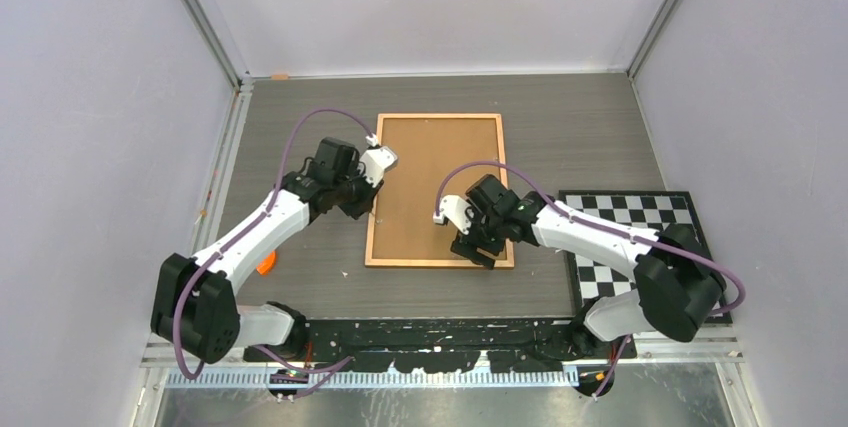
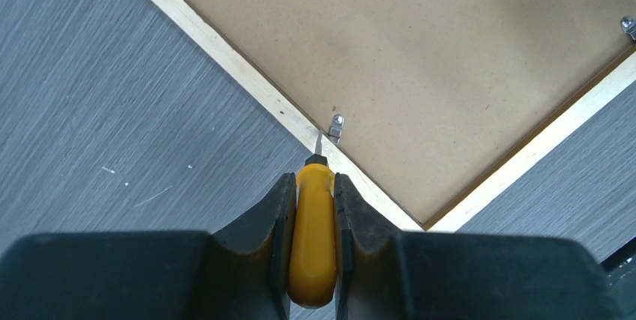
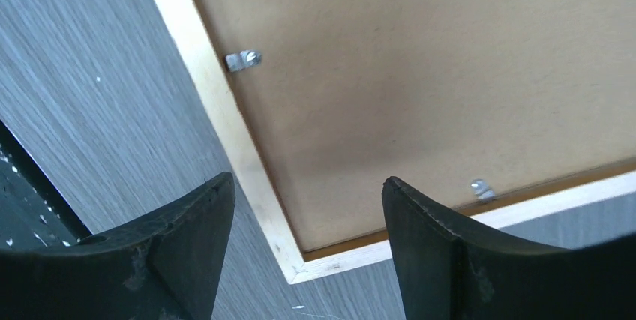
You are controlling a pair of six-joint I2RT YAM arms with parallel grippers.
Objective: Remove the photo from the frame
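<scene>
The frame lies face down mid-table with its brown backing board up. The photo is hidden beneath the board. My left gripper is at the frame's left edge, shut on a yellow-handled screwdriver. The screwdriver's tip is over the frame's pale border, just beside a small metal clip. My right gripper hovers open and empty over the frame's near right part. In the right wrist view the gripper is above a frame corner, with clips nearby.
A black-and-white checkered mat lies right of the frame, partly under the right arm. A small orange object sits on the table beside the left arm. Walls close in the table on three sides.
</scene>
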